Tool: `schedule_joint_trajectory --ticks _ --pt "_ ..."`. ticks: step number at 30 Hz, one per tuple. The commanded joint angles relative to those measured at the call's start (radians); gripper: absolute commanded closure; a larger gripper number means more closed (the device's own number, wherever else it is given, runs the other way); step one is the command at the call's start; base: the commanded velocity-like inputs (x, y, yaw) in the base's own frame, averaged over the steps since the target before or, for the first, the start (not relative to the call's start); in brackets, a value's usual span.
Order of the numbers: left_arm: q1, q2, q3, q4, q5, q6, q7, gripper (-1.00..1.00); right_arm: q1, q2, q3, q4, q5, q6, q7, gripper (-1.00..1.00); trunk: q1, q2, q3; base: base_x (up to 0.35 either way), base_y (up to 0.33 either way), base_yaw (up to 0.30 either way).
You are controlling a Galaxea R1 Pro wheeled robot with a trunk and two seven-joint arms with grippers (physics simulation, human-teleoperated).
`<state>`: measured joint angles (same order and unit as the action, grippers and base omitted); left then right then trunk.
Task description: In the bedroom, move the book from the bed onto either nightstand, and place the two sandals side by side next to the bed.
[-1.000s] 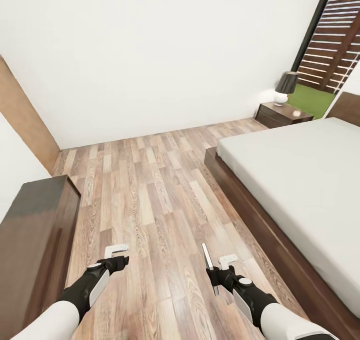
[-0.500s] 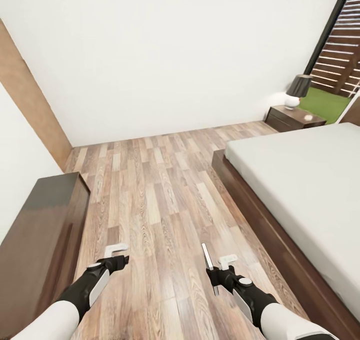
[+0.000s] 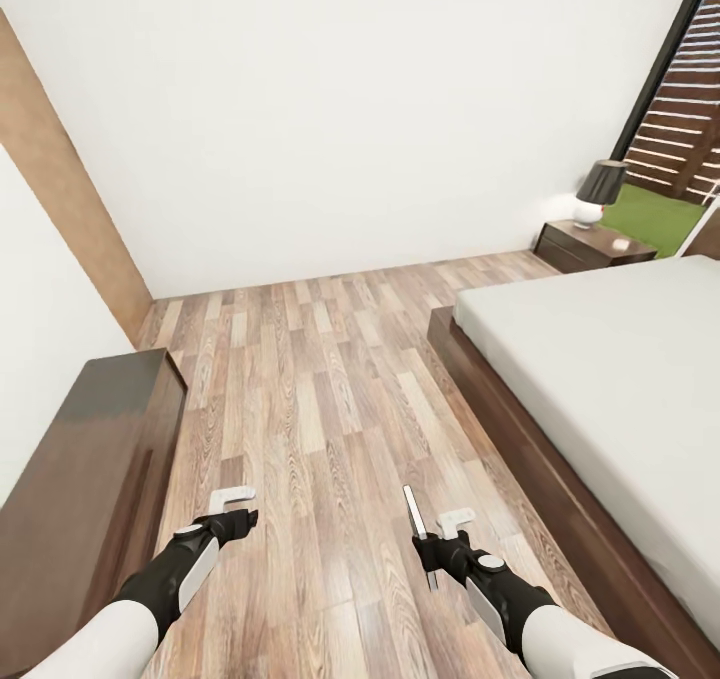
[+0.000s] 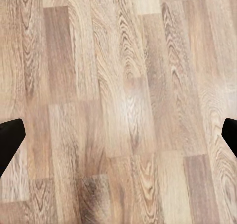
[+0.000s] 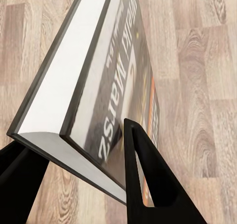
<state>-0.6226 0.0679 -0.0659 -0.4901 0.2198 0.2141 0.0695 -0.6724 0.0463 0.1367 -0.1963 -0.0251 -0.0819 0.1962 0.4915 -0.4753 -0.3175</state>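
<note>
The right tool (image 3: 437,539) is clamped on one book (image 5: 106,85), whose cover lettering is legible from the right wrist. The left tool (image 3: 232,507) is spread apart. One nightstand (image 3: 592,246) stands beyond the bed (image 3: 600,359).

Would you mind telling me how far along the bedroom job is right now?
Done: the book is off the bed, clamped in the right end effector. In hand: carrying it toward the nightstand. Left: setting it down, then both sandals; the left end effector is open.

Brown wood-plank floor (image 3: 320,379) running up to the white wall. Low dark-framed bed (image 3: 600,379) sitting on it at right, plain grey mattress, nothing visible on top. Dark cabinet (image 3: 80,499) standing at left. Nightstand (image 3: 590,246) in far corner, carrying lamp (image 3: 598,192) plus small white object (image 3: 620,244).
</note>
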Motion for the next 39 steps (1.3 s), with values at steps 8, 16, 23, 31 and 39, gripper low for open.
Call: schedule_joint_trajectory --ticks 8,16,23,31,39 --pt "0.0 0.002 -0.008 -0.002 0.01 0.003 0.008 -1.0 -0.001 -0.001 0.005 0.002 -0.003 -0.004 0.002 1.0 -0.03 0.055 0.037 0.0 0.0 0.0" --pt "0.0 0.001 -0.008 -0.002 0.01 -0.021 0.007 -1.0 -0.001 0.0 0.006 0.002 -0.003 -0.004 0.001 1.0 -0.041 0.075 0.058 0.0 0.0 0.04" --pt "0.0 0.001 -0.008 -0.002 0.01 -0.024 0.007 -1.0 -0.001 0.0 0.006 0.002 -0.003 -0.004 -0.001 1.0 -0.041 0.075 0.064 0.0 0.0 0.23" --pt "0.0 0.001 -0.009 -0.003 0.01 -0.024 0.007 -1.0 -0.001 0.0 0.006 0.002 -0.003 -0.004 -0.001 1.0 -0.041 0.075 0.069 0.0 0.0 0.262" --pt "0.0 0.0 -0.012 -0.014 0.01 -0.07 0.006 -1.0 -0.001 0.0 0.006 0.002 -0.003 -0.004 -0.004 1.0 -0.041 0.075 0.073 0.025 0.0 0.171"
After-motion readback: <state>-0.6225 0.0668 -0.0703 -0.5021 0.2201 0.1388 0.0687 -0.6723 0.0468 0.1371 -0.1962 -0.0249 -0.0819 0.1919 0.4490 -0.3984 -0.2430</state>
